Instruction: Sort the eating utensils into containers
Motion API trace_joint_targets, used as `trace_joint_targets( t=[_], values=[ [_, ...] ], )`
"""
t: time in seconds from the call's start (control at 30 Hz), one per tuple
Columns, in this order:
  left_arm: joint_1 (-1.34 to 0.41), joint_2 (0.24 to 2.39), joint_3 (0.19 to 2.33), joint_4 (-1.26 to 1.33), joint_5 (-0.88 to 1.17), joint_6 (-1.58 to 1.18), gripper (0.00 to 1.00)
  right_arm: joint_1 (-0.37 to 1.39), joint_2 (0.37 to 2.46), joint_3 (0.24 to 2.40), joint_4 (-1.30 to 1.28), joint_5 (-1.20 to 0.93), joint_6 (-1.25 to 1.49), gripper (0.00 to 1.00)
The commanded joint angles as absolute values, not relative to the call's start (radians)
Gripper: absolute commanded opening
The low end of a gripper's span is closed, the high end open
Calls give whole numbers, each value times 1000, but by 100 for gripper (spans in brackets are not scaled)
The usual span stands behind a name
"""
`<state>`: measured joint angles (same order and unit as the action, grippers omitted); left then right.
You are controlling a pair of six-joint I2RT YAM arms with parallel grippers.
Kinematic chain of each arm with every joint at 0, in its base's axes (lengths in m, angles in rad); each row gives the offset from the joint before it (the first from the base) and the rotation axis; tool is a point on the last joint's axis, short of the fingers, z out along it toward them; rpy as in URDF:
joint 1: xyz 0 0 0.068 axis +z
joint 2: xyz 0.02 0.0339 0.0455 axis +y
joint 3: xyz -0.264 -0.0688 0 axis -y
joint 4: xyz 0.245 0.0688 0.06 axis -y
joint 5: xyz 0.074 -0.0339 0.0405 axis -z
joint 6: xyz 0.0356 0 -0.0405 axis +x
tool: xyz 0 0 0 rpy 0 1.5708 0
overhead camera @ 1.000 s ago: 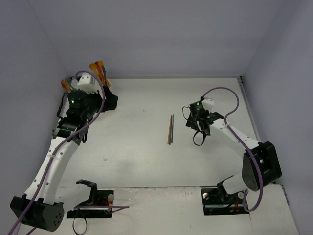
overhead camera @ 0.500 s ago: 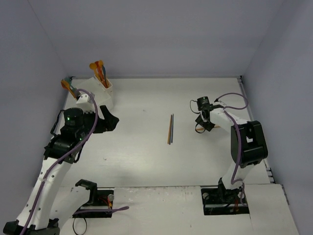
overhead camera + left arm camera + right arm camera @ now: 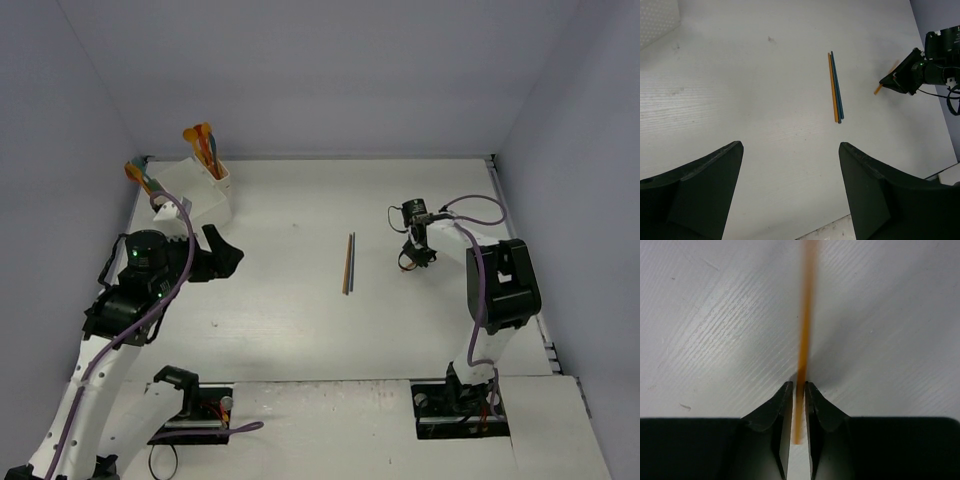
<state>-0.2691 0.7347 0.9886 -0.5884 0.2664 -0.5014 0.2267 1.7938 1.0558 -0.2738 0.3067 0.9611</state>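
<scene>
White table [image 3: 290,330], pale walls on three sides. Right pincer [image 3: 798,386]: jaws pressed onto a thin orange utensil [image 3: 806,315], which runs straight out from between the tips. Its far end is blurred, and I cannot tell whether it rests on the table. From above, this pincer sits right of centre, pointing down at the surface.

Left pincer [image 3: 790,195]: spread wide, nothing between the fingers, hovering over the table's left part.

Loose trio [image 3: 348,264], one orange and two blue, lies side by side mid-table, between my two pincers.

Bins [image 3: 195,188] stand in the far left corner, with orange handles [image 3: 203,140] sticking up from them.
</scene>
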Motion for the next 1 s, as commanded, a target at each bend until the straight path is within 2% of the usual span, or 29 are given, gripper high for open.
trace_joint_targets(
  t=[0.0, 0.03, 0.23, 0.4, 0.53, 0.57, 0.63, 0.97],
  values=[
    [-277, 754, 1028, -551, 291, -507, 74, 271, 1808, 1022, -301, 264, 987, 4],
    [-278, 762, 1037, -550, 298, -508, 74, 288, 1806, 1024, -301, 261, 978, 0],
    [-283, 825, 1102, -546, 370, -532, 74, 414, 1732, 1061, -298, 298, 904, 0],
    [-286, 881, 1156, -499, 447, -597, 74, 560, 1539, 1107, -237, 363, 690, 0],
    [-294, 913, 1173, -398, 485, -673, 74, 615, 1348, 1022, -6, 126, 482, 0],
    [-295, 919, 1174, -397, 485, -686, 74, 618, 1309, 1021, -3, 121, 480, 0],
    [-312, 947, 1190, -357, 486, -717, 74, 638, 1220, 977, 113, -73, 393, 0],
    [-475, 1072, 1212, -102, 397, -838, 74, 699, 1112, 1012, 133, -360, 228, 0]
  ],
)
